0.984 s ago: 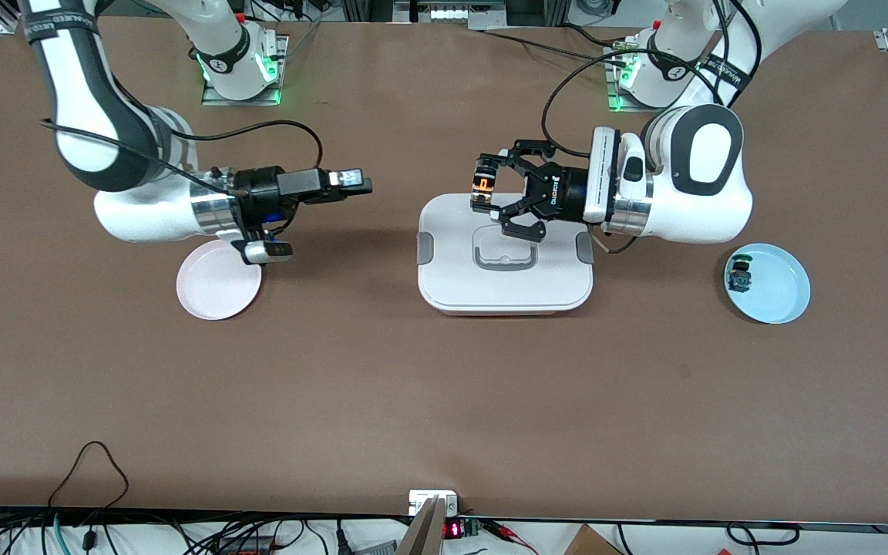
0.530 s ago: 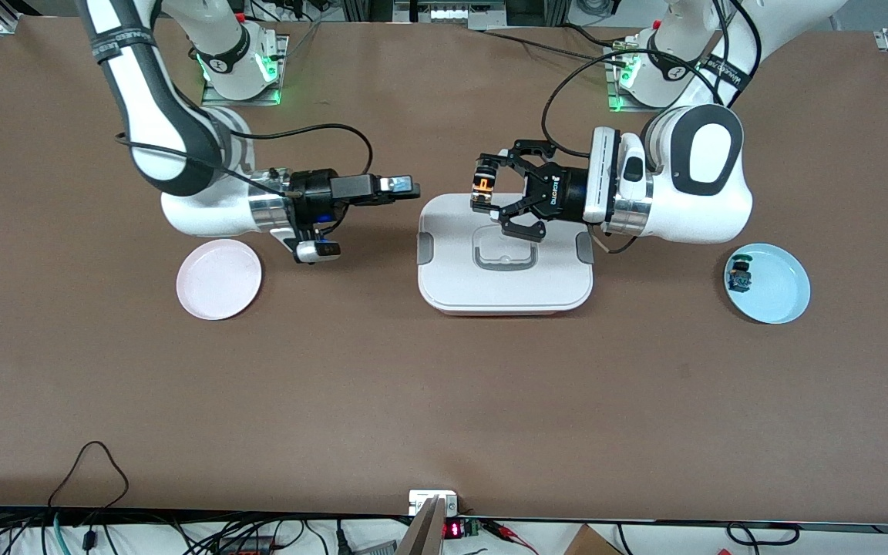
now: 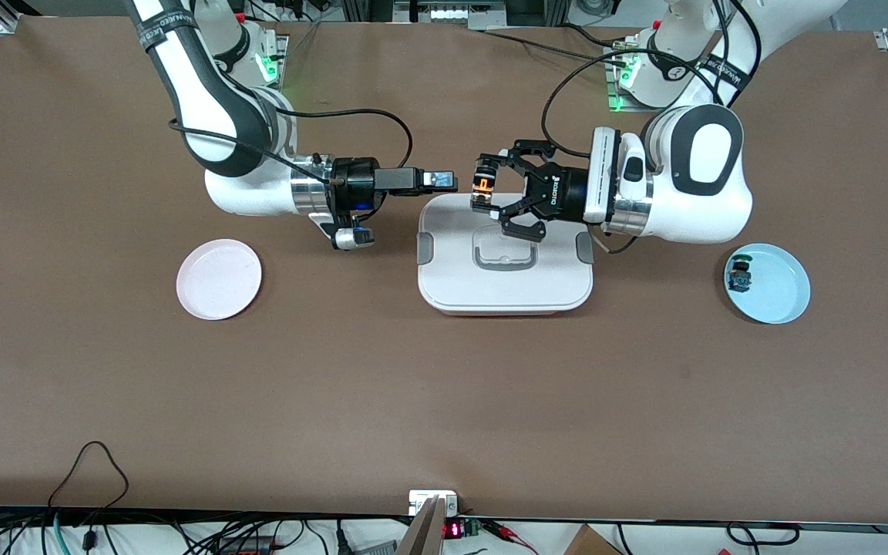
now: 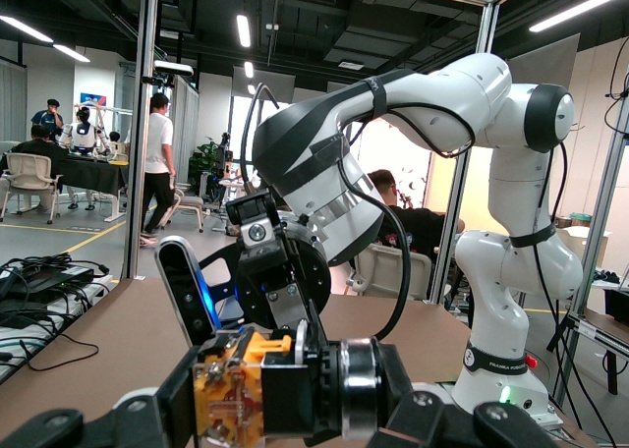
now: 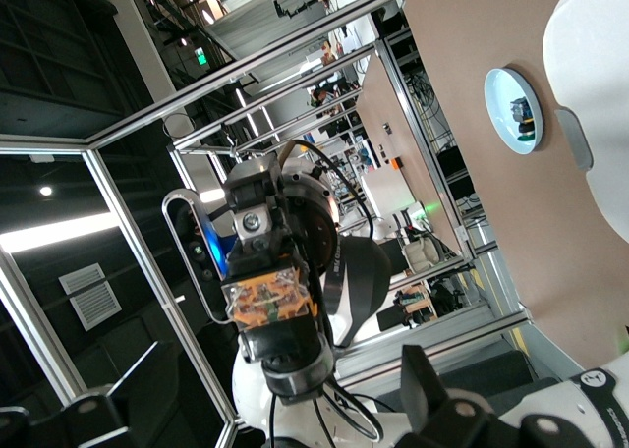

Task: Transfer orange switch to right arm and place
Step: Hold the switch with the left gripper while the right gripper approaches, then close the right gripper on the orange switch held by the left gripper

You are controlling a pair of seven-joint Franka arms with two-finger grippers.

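Note:
My left gripper [image 3: 487,190], a wide black claw, is shut on the orange switch [image 3: 481,185] and holds it over the edge of the white lidded box [image 3: 452,285] that lies farthest from the front camera. In the left wrist view the switch [image 4: 231,389] sits between the jaws, orange body and metal contacts showing. My right gripper [image 3: 446,181], slim and black, is level with the switch and points at it, a short gap away. In the right wrist view its fingers [image 5: 425,384] stand wide apart and the switch [image 5: 267,301] is straight ahead, not touched.
A pink plate [image 3: 219,279] lies toward the right arm's end of the table. A light blue plate [image 3: 779,297] toward the left arm's end holds a small green-and-blue part [image 3: 740,276]. The box has a grey handle [image 3: 504,258].
My right arm has swung from over the pink plate toward the left gripper and now nearly reaches the switch. The left arm and the switch have not moved.

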